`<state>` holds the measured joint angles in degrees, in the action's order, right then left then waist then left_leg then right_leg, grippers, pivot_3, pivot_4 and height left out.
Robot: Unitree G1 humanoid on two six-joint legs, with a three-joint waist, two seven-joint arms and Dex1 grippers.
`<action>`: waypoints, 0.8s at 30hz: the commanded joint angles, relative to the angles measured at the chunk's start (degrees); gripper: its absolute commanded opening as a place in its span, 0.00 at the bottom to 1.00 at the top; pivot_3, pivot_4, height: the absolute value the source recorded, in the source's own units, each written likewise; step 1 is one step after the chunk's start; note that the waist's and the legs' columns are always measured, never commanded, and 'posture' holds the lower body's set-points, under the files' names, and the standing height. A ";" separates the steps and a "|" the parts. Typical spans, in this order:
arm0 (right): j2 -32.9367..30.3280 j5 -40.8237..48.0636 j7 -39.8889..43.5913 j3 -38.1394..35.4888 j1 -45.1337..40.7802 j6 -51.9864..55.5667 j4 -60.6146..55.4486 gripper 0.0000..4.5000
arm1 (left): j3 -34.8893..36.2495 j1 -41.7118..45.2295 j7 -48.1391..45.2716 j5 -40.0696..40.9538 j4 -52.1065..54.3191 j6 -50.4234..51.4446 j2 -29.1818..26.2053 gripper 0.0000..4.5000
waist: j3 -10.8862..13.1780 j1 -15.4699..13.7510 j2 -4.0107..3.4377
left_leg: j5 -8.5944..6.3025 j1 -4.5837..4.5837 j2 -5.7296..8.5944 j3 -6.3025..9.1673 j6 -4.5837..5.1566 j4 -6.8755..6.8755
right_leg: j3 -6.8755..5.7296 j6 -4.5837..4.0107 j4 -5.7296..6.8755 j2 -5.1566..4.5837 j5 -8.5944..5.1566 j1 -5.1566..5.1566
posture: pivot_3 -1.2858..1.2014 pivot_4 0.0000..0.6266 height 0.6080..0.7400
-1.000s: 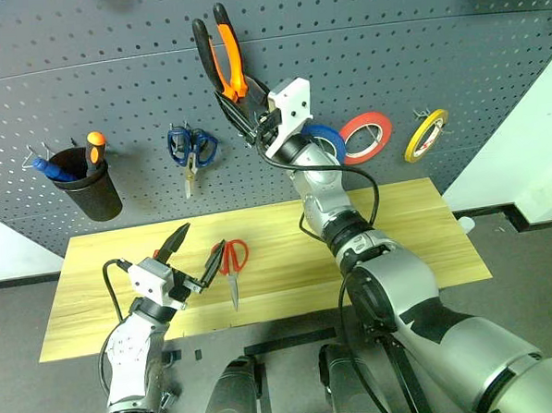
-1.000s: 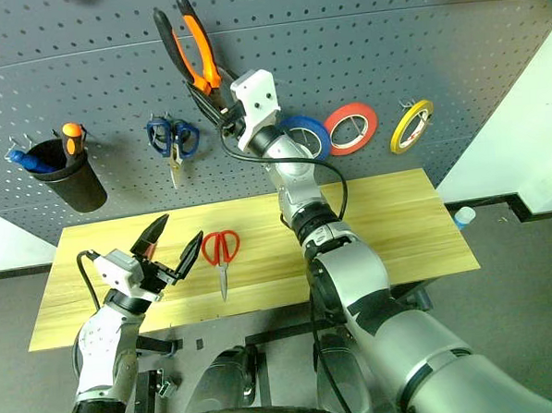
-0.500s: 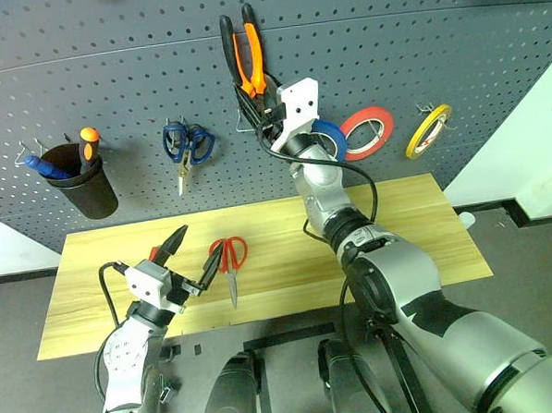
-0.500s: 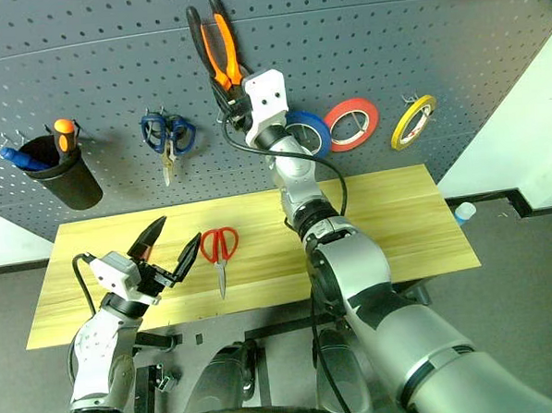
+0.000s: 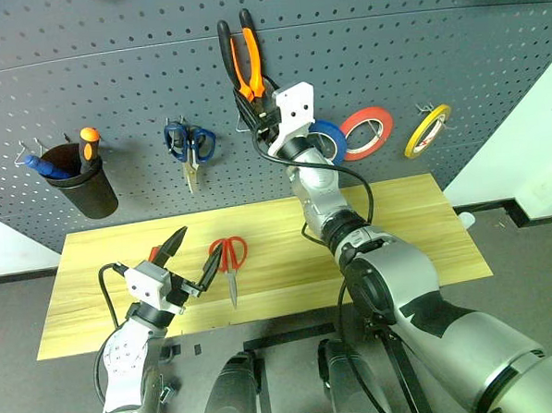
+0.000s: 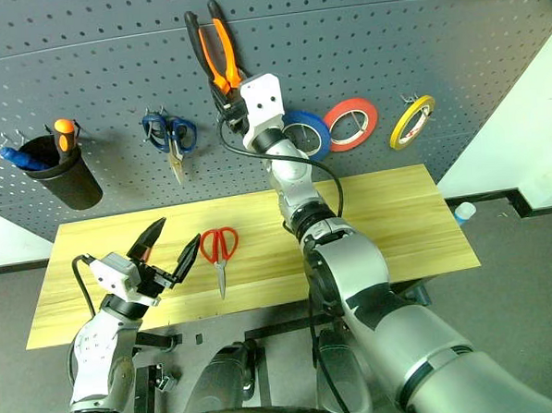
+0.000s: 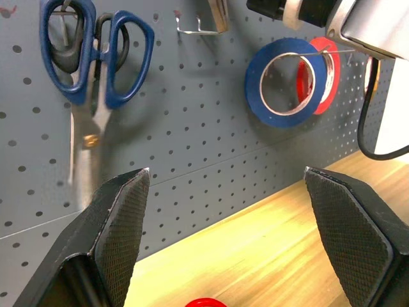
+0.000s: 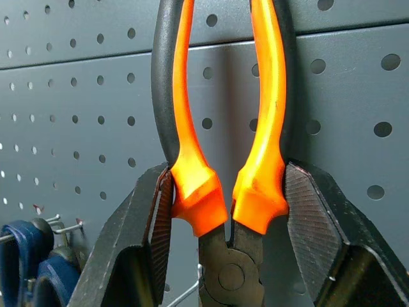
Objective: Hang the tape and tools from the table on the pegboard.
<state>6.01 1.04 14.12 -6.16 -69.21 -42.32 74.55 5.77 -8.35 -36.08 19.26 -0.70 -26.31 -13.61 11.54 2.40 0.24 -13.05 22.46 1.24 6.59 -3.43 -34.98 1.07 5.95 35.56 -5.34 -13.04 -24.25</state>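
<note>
The pliers [image 5: 241, 56] are clamped at the base of their orange handles by the right claw [image 8: 223, 211] and are held handles-up against the pegboard [image 5: 111, 67], above and left of the blue tape roll [image 5: 331, 139]. Beside that roll, away from the pliers, a red-orange roll [image 5: 367, 132] and then the yellow tape [image 5: 427, 130] are hung on the pegboard. Further along the pegboard the other way, blue-handled scissors [image 5: 189, 146] are hung, and beyond them a black cup [image 5: 85, 184] is mounted, in which an orange-capped tool [image 5: 89, 144] and a blue-handled item [image 5: 41, 166] are stood. The red-handled scissors [image 5: 230, 262] are lying on the worktop [image 5: 407, 227] below the blue-handled scissors. The left claw [image 5: 193, 257] is held with its fingers wide apart and empty, just beside the red scissors.
</note>
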 commanded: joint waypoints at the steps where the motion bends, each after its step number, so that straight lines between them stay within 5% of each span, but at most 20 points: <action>1: 0.55 -0.46 -1.46 -0.39 -3.62 0.54 -0.50 0.48 | 0.19 -0.62 0.08 0.21 2.33 -0.26 -0.54 0.90 | 0.00 -0.01 0.00 | 0.00 0.00 -0.01 0.00 0.00 -0.01 | 0.00 -0.01 0.00 0.02 0.00 0.00 | 0.56 0.29 1.00; 21: 1.66 -2.60 -1.29 0.11 -1.52 2.97 0.51 0.48 | 0.36 -0.57 0.14 0.33 2.45 -0.25 -0.58 0.90 | 0.00 -0.05 0.01 | 0.01 -0.01 -0.08 0.01 0.00 -0.02 | 0.01 -0.06 0.05 0.10 0.03 -0.03 | 0.57 0.27 1.00; 24: 1.42 -1.92 0.70 -0.60 -0.81 4.13 0.47 0.70 | 0.42 -0.49 0.12 0.38 2.36 -0.22 -0.62 0.90 | -0.01 -0.10 0.01 | 0.01 -0.01 -0.08 0.01 0.00 -0.02 | 0.01 -0.06 0.05 0.10 0.03 -0.03 | 0.56 0.27 1.00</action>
<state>7.22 -1.68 13.64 -6.07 -69.55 -38.13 75.83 5.78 -8.71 -36.04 19.28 -0.18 -26.30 -13.62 11.53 2.30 0.25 -13.05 22.45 1.16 6.60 -3.43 -35.00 1.08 5.90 35.61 -5.24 -13.01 -24.28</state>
